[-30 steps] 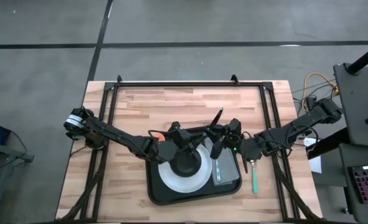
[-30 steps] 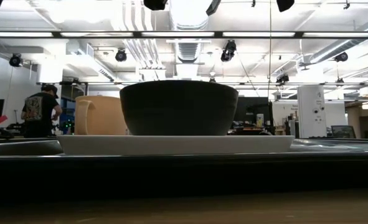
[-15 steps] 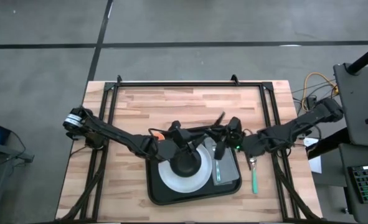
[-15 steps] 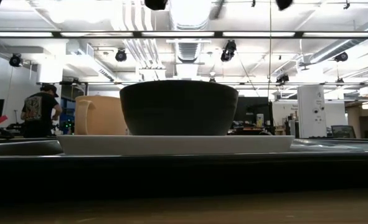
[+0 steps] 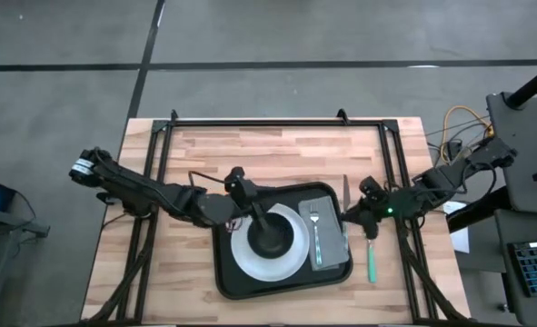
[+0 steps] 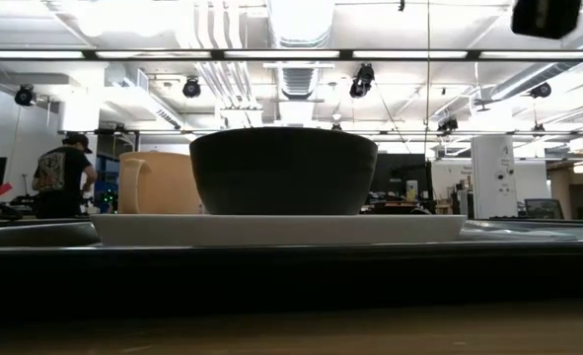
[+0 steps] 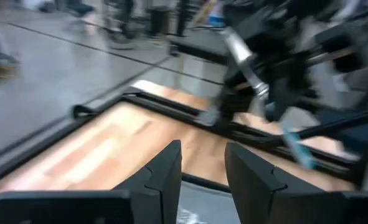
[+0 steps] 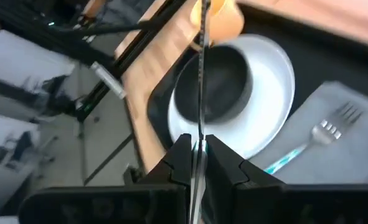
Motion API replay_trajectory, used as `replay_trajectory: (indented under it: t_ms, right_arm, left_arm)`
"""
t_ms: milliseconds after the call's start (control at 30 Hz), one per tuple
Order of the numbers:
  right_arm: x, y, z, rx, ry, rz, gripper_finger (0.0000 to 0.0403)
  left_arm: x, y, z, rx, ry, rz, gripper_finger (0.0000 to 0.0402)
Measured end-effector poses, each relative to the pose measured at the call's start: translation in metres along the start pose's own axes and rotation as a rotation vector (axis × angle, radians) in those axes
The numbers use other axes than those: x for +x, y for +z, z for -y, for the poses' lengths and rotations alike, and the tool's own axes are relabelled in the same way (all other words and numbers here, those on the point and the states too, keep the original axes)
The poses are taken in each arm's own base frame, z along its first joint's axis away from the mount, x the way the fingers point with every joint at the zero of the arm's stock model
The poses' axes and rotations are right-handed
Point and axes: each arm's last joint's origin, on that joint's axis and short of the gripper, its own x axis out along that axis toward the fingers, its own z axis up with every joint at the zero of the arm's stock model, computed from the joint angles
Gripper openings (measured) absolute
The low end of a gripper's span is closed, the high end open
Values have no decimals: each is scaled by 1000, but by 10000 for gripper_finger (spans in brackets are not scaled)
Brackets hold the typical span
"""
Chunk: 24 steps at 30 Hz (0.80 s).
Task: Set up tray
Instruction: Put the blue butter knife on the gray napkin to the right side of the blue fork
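The black tray (image 5: 241,280) sits at the middle of the front half of the wooden table (image 5: 204,150). It carries a white plate (image 5: 246,263) with a dark bowl (image 5: 270,240) on it, an orange cup (image 8: 224,17) behind the plate, and a fork (image 5: 315,234) lying on a grey napkin (image 5: 332,238). The left gripper (image 7: 202,163) hovers over the tray's left rear corner, jaws parted and empty. The right gripper (image 8: 198,149), just off the tray's right edge, has its jaws pinched tight on a knife (image 8: 202,68).

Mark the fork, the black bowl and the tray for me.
fork (image 5: 314,232), high view, middle of its handle
black bowl (image 5: 270,238), high view, centre of its inside
tray (image 5: 224,280), high view, bare rim near a corner
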Motion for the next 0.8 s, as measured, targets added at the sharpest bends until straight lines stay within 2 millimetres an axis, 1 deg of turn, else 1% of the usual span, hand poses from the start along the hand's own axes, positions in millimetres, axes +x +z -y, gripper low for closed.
replay_trajectory:
  t_ms: [67, 133, 200, 267, 300, 467, 567, 700, 800]
  right_arm:
    - [3, -8, 16, 37, 17, -35, 15]
    - [10, -17, 32, 92, 55, -51, 15]
    - [19, -26, 46, 154, 125, -55, 15]
    - [27, -34, 56, 203, 213, -55, 15]
    - [32, -38, 61, 220, 224, -59, 15]
    - [48, -55, 84, 234, 163, -120, 15]
    - [58, -63, 96, 258, 190, -172, 15]
    - [70, -72, 114, 335, 226, -210, 15]
    - [77, -74, 124, 379, 238, -215, 15]
  left_arm:
    - [-5, 6, -1, -16, -74, -10, 104]
    - [-9, 10, -1, -19, -135, -16, 105]
    - [-13, 14, -2, -27, -150, -8, 105]
    - [-17, 18, -2, -30, -159, 3, 105]
    - [-18, 18, -2, -31, -160, 6, 105]
    - [-19, 20, -3, -22, -161, 10, 105]
    - [-19, 20, -3, -21, -161, 9, 106]
    - [-19, 20, -3, -21, -160, 9, 106]
    - [-19, 20, -3, -21, -160, 9, 105]
